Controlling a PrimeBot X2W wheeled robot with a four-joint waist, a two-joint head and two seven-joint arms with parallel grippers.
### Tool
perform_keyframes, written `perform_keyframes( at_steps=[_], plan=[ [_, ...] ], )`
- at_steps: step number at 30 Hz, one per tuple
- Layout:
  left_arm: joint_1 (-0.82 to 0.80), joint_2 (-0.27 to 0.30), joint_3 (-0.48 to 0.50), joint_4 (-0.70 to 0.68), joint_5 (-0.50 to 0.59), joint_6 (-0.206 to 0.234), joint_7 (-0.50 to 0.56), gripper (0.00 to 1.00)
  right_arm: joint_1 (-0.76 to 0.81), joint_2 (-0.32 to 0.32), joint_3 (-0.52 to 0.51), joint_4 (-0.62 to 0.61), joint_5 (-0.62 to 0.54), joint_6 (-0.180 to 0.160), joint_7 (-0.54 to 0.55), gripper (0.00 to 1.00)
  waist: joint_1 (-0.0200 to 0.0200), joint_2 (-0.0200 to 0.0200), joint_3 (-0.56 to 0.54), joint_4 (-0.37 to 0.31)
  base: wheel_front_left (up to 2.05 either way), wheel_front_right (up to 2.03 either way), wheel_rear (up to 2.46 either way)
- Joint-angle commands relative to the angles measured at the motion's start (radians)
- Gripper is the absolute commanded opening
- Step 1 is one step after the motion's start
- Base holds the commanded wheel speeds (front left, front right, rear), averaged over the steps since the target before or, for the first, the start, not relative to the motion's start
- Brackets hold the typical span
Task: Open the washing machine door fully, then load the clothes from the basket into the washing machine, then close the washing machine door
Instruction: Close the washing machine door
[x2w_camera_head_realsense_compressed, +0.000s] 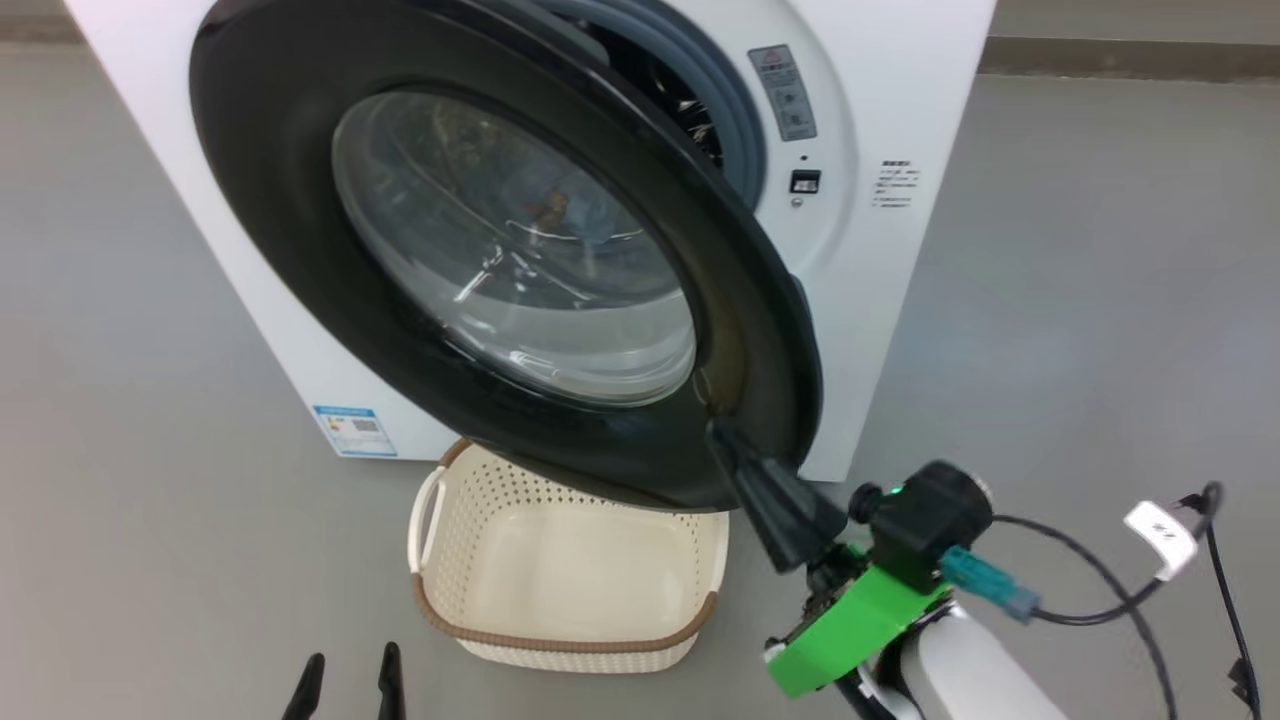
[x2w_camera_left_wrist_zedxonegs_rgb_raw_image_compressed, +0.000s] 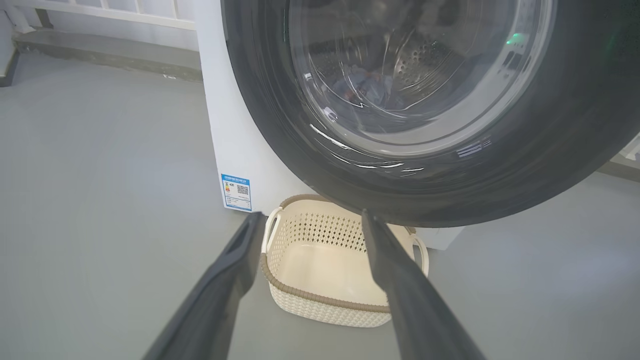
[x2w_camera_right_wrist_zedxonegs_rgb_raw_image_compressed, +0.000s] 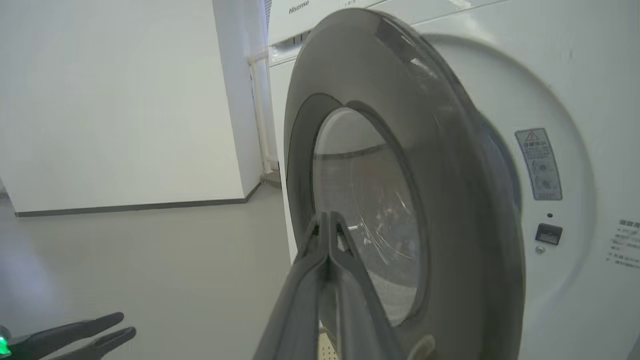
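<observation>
Brand: "Hisense" wordmark (x2w_camera_right_wrist_zedxonegs_rgb_raw_image_compressed: 299, 7) in grey letters on the top panel of the white washing machine (x2w_camera_head_realsense_compressed: 900, 120).
Blue label (x2w_camera_head_realsense_compressed: 350, 430): stuck low on the machine's front near its left corner. It carries a code square and small print too fine to read.
Warning sticker (x2w_camera_head_realsense_compressed: 783, 92): grey and upright, with a triangle sign at the top, just right of the grey gasket (x2w_camera_head_realsense_compressed: 745, 140). The wording is unreadable.
Side print (x2w_camera_head_realsense_compressed: 895, 183): a few short dark lines to the right of a small black latch slot (x2w_camera_head_realsense_compressed: 805, 181), illegible.
Cable tag (x2w_camera_head_realsense_compressed: 1160, 535): white, on the black cable by the right wrist, with dark marks that cannot be read.
Door: the washing machine door (x2w_camera_head_realsense_compressed: 510, 250) is ajar, hinged on the left. Its free right edge stands off the machine front, so the gasket shows behind it.
Laundry: the clothes (x2w_camera_left_wrist_zedxonegs_rgb_raw_image_compressed: 367, 87) lie inside the drum as a light-blue and orange-brown bundle, seen through the door glass.
Basket (x2w_camera_head_realsense_compressed: 560, 640): on the floor just in front of the machine, partly under the door, its cream bottom bare.
Right gripper (x2w_camera_head_realsense_compressed: 722, 438): fingers pressed together with nothing between them, tips at the lower right edge of the door's black ring.
Left gripper (x2w_camera_left_wrist_zedxonegs_rgb_raw_image_compressed: 310, 215): fingers spread wide, holding nothing, low and apart from the basket.
Floor (x2w_camera_head_realsense_compressed: 1100, 300): smooth matt grey.
Room: a white wall (x2w_camera_right_wrist_zedxonegs_rgb_raw_image_compressed: 115, 100) with a dark skirting (x2w_camera_right_wrist_zedxonegs_rgb_raw_image_compressed: 130, 206), and a white pipe (x2w_camera_right_wrist_zedxonegs_rgb_raw_image_compressed: 257, 110) running up beside the machine.
</observation>
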Motion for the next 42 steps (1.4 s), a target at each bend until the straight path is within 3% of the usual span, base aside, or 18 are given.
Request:
perform_keyframes(
  at_steps=[1, 14, 42],
  plan=[
    [-0.046, 0.003, 0.024, -0.026, -0.006, 0.007, -0.006, 1.00, -0.046, 0.009, 0.032, 0.017, 0.019, 0.002, -0.005, 0.00, 0.0000, 0.0000, 0.016, 0.027, 0.00, 0.00, 0.00],
    [-0.061, 0.003, -0.003, -0.041, -0.024, 0.026, -0.006, 1.00, -0.144, -0.012, 0.003, 0.261, 0.024, 0.002, -0.005, 0.00, 0.0000, 0.0000, 0.064, 0.076, 0.00, 0.00, 0.00],
    [-0.115, 0.003, -0.076, -0.064, -0.055, 0.050, -0.006, 1.00, -0.382, -0.145, -0.156, 0.331, 0.024, 0.002, -0.005, 0.00, 0.0000, 0.0000, 0.199, 0.100, 0.00, 0.00, 0.00]
  ],
)
